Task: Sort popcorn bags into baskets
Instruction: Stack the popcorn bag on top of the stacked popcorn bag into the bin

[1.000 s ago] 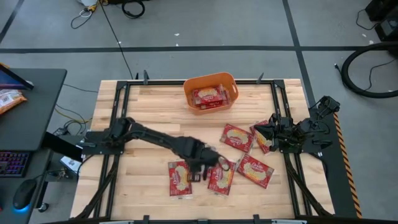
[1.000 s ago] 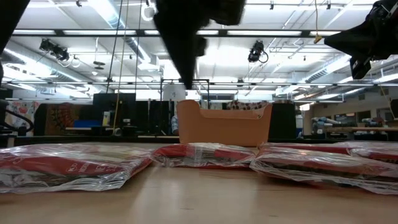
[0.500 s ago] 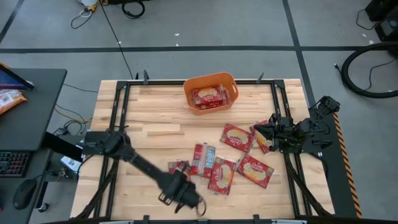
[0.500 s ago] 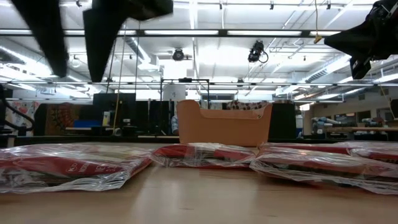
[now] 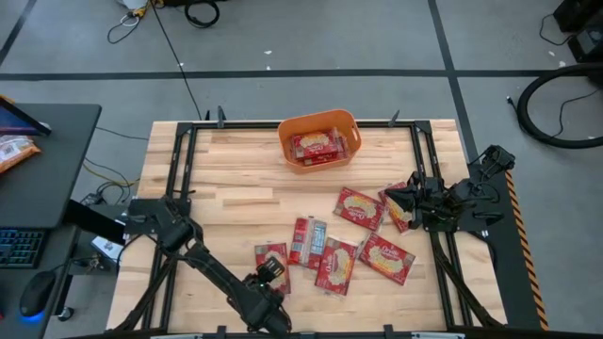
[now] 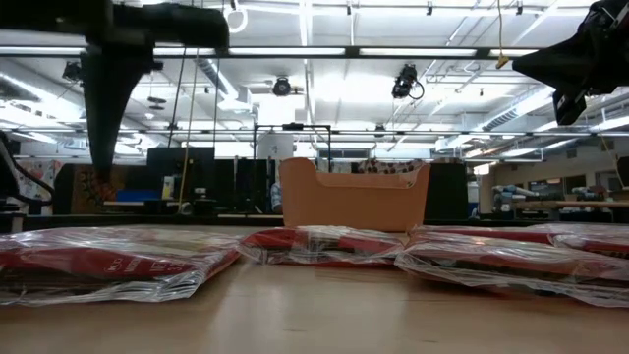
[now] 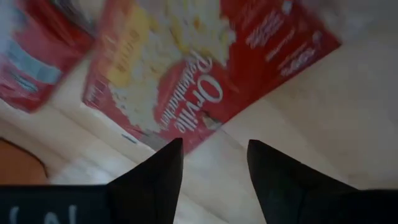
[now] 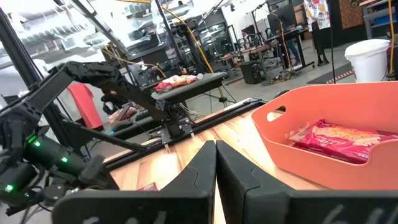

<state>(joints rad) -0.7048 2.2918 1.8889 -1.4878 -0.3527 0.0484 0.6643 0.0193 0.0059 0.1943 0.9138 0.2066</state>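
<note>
Several red popcorn bags lie on the wooden table: one near the front [image 5: 271,264], two beside it [image 5: 306,242] [image 5: 334,266], and others to the right [image 5: 359,208] [image 5: 386,257]. My left gripper [image 5: 270,280] hovers at the near end of the front bag [image 7: 186,74], open, with only bare table between its fingers [image 7: 152,180]. The orange basket [image 5: 285,132] stands at the back with two bags [image 5: 316,144] inside it. My right gripper [image 5: 394,196] waits shut at the right side, beside a bag [image 5: 399,211].
The left arm's long links cross the table's front left corner [image 5: 203,264]. In the low view the bags [image 6: 324,244] lie in a row before the basket [image 6: 354,197]. A desk with a keyboard [image 5: 19,247] stands left of the table.
My left arm swung from over the middle bags down to the table's front edge, uncovering the bag it had hidden, and its fingers spread wider. The right arm stayed still.
</note>
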